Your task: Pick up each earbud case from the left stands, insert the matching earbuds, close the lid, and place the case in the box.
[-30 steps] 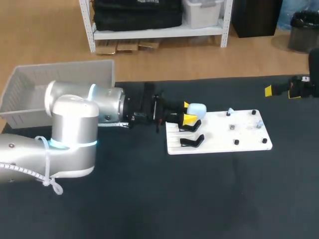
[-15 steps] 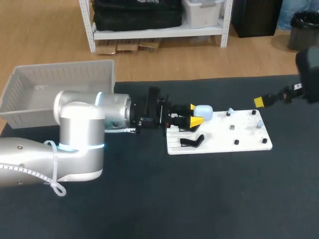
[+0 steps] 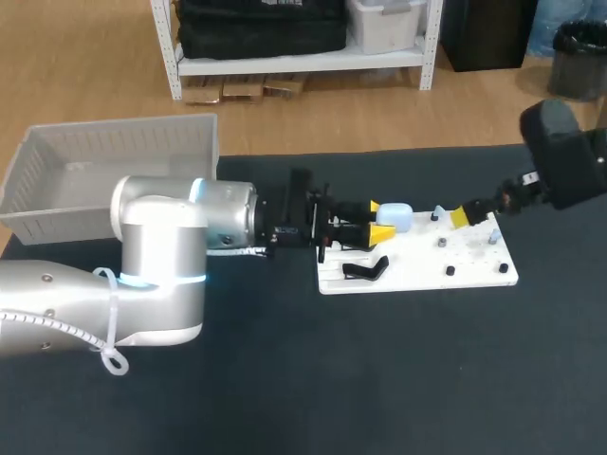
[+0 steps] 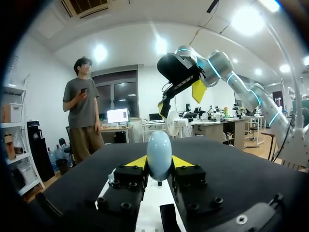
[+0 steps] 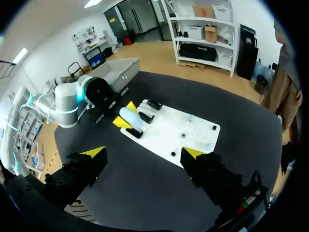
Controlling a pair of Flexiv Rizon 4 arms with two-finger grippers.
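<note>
Two grippers working: right of the grey box point(image 3: 114, 152), our left gripper point(image 3: 377, 220) pinches the pale blue earbud case point(image 3: 396, 217) over the white board point(image 3: 474, 270) beside the black stand point(image 3: 365, 269), best held level while our right gripper point(image 5: 144, 153), jaws wide, hovers at the board's far end.

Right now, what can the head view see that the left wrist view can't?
Only the head view shows the grey box at the table's left, the empty black stand and the small pegs on the white board. Only the left wrist view shows the case end-on, and both of the right arm's yellow tips, set apart. Both show the pale blue earbud case gripped in the left arm's jaws, and the right arm reaching over the table.
</note>
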